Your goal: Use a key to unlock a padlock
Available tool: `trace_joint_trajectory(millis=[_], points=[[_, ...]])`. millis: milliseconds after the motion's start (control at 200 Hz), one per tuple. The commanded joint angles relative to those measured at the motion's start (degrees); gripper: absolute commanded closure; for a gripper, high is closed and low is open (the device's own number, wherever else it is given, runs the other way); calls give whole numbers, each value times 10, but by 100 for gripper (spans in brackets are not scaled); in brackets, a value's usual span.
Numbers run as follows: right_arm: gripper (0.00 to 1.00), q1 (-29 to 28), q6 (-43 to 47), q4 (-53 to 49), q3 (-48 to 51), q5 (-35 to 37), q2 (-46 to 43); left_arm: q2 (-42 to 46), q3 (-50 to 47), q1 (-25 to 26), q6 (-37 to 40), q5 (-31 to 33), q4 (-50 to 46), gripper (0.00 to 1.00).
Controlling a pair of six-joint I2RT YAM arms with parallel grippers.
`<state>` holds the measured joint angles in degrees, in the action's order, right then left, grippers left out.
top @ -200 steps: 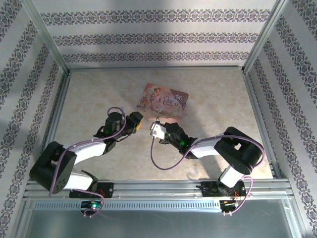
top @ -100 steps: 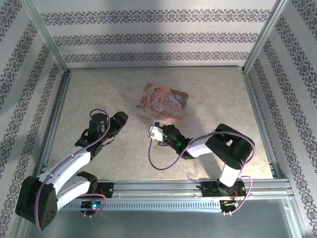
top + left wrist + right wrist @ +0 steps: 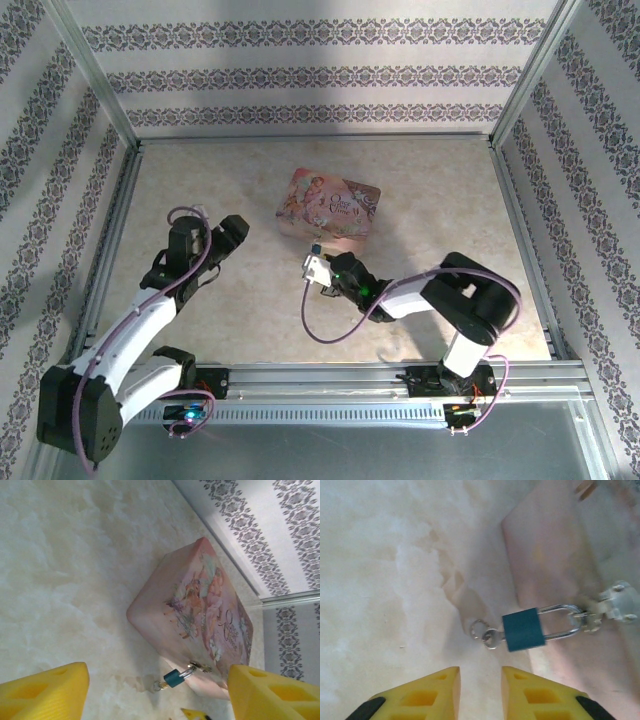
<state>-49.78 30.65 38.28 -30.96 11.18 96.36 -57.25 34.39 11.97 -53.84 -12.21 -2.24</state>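
blue boxy steel-shackled padlock (image 3: 522,629) sat just ahead of the slightly parted right pincer (image 3: 480,675); wide-spread left pincer (image 3: 236,228) had withdrawn.

The left gripper (image 3: 233,228) has drawn back leftward, away from the pink tin (image 3: 330,205).

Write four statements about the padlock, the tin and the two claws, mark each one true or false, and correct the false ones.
1. The padlock has its shackle hooked through the hasp of the pink tin. True.
2. The right claw is clamped on the padlock. False: its fingers are apart with nothing between them, and it stops short of the padlock.
3. The left claw is wide open and holds nothing. True.
4. The padlock's body is red. False: it is blue.
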Motion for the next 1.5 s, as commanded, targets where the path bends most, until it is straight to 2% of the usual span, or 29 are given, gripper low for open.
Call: trace_joint_trajectory(millis=[0, 70, 175, 285, 420, 605, 710, 964, 1354, 1494], points=[[68, -3, -57, -35, 12, -3, -79, -47, 47, -26, 66, -64, -2, 24], [60, 5, -106, -74, 15, -18, -133, -92, 79, -38, 90, -105, 4, 23], [44, 40, -215, -159, 7, -82, -214, -163, 132, -48, 122, -155, 3, 22], [17, 109, -356, -242, -6, -178, -277, -247, 189, -52, 144, -206, 8, 22], [2, 201, -505, -303, -6, -250, -322, -351, 264, -52, 160, -258, 8, 25], [2, 338, -663, -299, 8, -374, -300, -466, 342, -49, 159, -315, 22, 28], [1, 378, -702, -283, -3, -434, -252, -518, 382, -40, 167, -332, 8, 29], [2, 384, -723, -236, -57, -465, -142, -566, 404, -24, 182, -319, -9, 32], [11, 385, -693, -214, -147, -497, -27, -489, 295, 17, 152, -314, 44, 33], [11, 384, -670, -216, -176, -496, -1, -462, 254, 34, 137, -302, 61, 33]])
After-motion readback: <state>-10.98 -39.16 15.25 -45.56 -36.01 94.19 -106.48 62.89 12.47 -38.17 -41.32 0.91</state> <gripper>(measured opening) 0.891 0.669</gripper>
